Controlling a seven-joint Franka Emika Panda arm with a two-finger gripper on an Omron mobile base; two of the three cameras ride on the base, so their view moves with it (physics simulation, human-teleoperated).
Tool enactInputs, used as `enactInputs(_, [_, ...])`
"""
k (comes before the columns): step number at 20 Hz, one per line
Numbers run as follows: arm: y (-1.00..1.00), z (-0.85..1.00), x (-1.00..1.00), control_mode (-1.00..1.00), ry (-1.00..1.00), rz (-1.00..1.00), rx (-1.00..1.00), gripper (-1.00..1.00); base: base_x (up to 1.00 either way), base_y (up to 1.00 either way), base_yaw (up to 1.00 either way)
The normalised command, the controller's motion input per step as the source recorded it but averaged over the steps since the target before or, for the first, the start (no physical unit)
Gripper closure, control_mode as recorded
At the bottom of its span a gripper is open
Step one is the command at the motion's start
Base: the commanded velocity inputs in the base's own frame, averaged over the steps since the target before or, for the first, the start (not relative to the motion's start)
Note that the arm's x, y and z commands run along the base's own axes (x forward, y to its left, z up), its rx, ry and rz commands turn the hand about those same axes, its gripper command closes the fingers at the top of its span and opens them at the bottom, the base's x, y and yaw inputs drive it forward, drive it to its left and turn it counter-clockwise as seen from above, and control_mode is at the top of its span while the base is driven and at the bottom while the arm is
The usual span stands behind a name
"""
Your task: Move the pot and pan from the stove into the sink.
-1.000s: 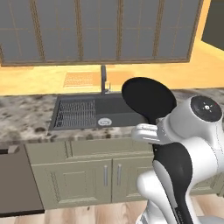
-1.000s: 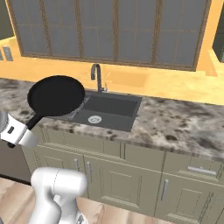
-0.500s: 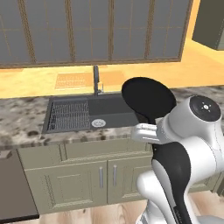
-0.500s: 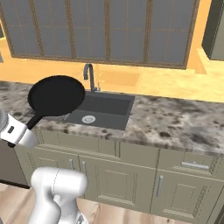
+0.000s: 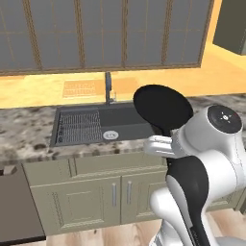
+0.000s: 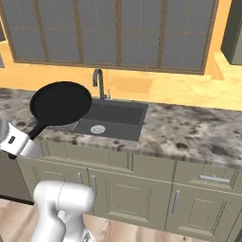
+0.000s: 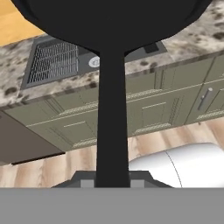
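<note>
The pan (image 5: 163, 108), flat, round and matte black, hangs tilted in the air above the counter's front edge, just right of the sink (image 5: 125, 124). My gripper (image 7: 112, 183) is shut on its long thin handle (image 7: 112, 109). From the right base view the pan (image 6: 60, 105) covers the left end of the sink (image 6: 118, 116), with my hand (image 6: 21, 144) below it. The basin is dark grey, with a ribbed grid (image 5: 79, 127) and a round silver drain (image 5: 110, 135). The pot and the stove are out of view.
A tall grey faucet (image 5: 108, 86) stands behind the basin. Speckled stone counter (image 6: 189, 130) runs to both sides, over green-grey cabinet doors (image 5: 81, 204). A dark appliance front (image 5: 14, 206) sits at the lower left. Glass-doored cabinets line the back wall.
The whole picture has shifted a little, so the base has moved along the counter. The pan has stayed in my grip in the same pose relative to the arm.
</note>
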Motion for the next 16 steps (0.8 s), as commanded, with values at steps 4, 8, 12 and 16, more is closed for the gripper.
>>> enactInputs(4, [0.00, 0.00, 0.00, 1.00, 0.00, 0.00, 0.00, 1.00, 0.56, 0.00, -0.03])
enactInputs(8, [0.00, 0.00, 0.00, 1.00, 0.00, 0.00, 0.00, 1.00, 0.63, 0.00, -0.02])
enactInputs(12, [0.00, 0.00, 0.00, 1.00, 0.00, 0.00, 0.00, 1.00, 0.49, 0.00, -0.01])
enactInputs(16, [0.00, 0.00, 0.02, -1.00, 0.00, 0.00, 0.00, 1.00, 0.00, 0.00, 0.00])
